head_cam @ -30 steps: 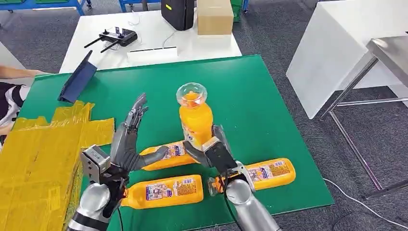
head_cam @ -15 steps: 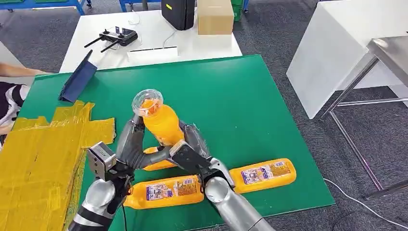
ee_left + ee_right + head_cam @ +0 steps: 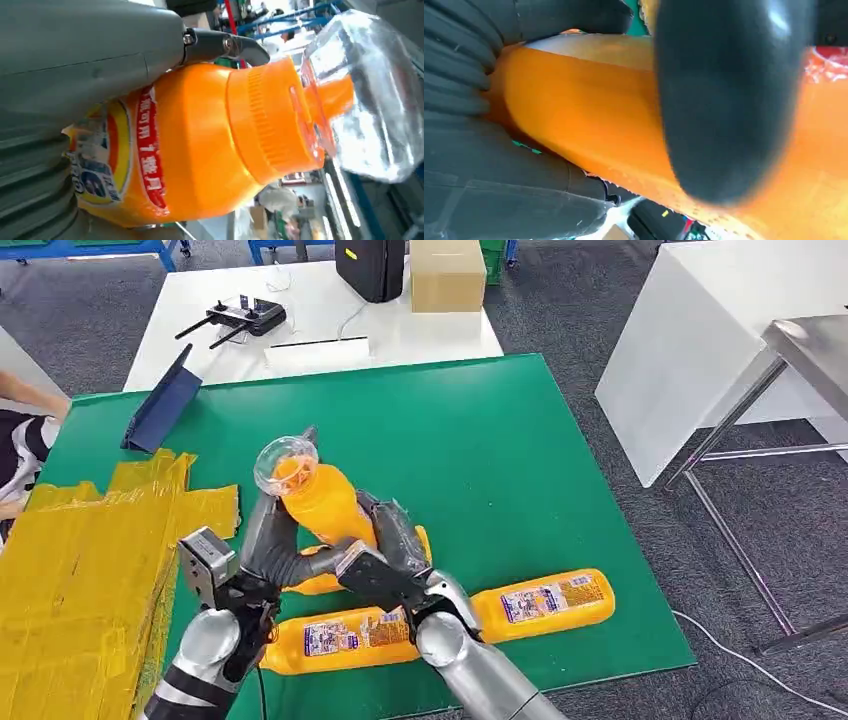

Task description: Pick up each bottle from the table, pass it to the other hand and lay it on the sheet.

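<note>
Just left of centre in the head view, the raised bottle point(image 3: 322, 502) is tilted with its clear cap toward the upper left, and both hands are on it. The right hand point(image 3: 385, 558) grasps the lower body from the right; the left hand point(image 3: 272, 540) has its fingers nearly straight along the left side, only starting to close. In the left wrist view the same bottle point(image 3: 200, 145) lies against the grey thumb, label and orange collar close by.

This looks like the handover itself. Judging from the overlap, the right hand should let go only once the left grasp is firm on the labelled middle, not on the slick shoulder or the cap. A slow release would help, since the bottle is tilted and could swing or slip. The left hand would then carry it to the yellow sheet point(image 3: 70, 570) at the left edge and lay it on its side.

3 more bottles lie on the green table point(image 3: 500, 450): one point(image 3: 345, 638) at lower centre, one point(image 3: 545, 602) at lower right, one partly hidden under the hands.

At the top, a white table point(image 3: 320, 310) holds a controller point(image 3: 245, 315), a black case point(image 3: 370, 265) and a cardboard box point(image 3: 447, 273). A dark tablet stand point(image 3: 160, 405) sits at the upper left of the green table. A person's arm point(image 3: 30, 395) shows at the left edge.
</note>
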`<state>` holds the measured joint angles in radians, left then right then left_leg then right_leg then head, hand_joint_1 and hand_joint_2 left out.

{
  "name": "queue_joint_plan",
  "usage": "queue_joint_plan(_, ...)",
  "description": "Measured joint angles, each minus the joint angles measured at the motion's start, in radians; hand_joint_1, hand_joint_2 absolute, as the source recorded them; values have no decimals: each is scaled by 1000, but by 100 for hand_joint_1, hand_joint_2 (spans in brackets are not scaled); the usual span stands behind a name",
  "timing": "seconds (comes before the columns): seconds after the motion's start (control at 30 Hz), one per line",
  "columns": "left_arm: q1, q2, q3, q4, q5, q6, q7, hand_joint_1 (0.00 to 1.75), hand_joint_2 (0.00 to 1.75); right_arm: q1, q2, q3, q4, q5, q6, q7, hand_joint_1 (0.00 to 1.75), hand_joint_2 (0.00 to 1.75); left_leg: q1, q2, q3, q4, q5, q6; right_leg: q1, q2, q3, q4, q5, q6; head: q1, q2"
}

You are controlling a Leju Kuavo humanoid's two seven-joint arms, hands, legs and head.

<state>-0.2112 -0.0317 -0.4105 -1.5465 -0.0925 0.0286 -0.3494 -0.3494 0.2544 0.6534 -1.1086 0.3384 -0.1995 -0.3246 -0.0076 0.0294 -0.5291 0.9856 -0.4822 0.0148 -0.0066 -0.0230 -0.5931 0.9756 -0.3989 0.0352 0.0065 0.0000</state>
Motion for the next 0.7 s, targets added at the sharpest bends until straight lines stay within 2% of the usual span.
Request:
queue_joint_plan(0.63, -4, -1, 14, 16, 118, 55, -20, 175, 175, -23, 1, 39, 43, -17, -50, -3, 175, 175, 0, 0, 0, 0, 0, 0, 0, 0, 0, 0, 0, 0, 0, 0)
queue_joint_plan(0.67, -5, -1, 14, 17, 118, 55, -21, 175, 175, -23, 1, 39, 44, -17, -51, -3, 24, 175, 0, 0, 0, 0, 0, 0, 0, 0, 0, 0, 0, 0, 0, 0)
queue_joint_plan(0.7, -5, -1, 14, 18, 118, 55, -21, 175, 175, -23, 1, 39, 44, -18, -53, -3, 0, 175, 0, 0, 0, 0, 0, 0, 0, 0, 0, 0, 0, 0, 0, 0)
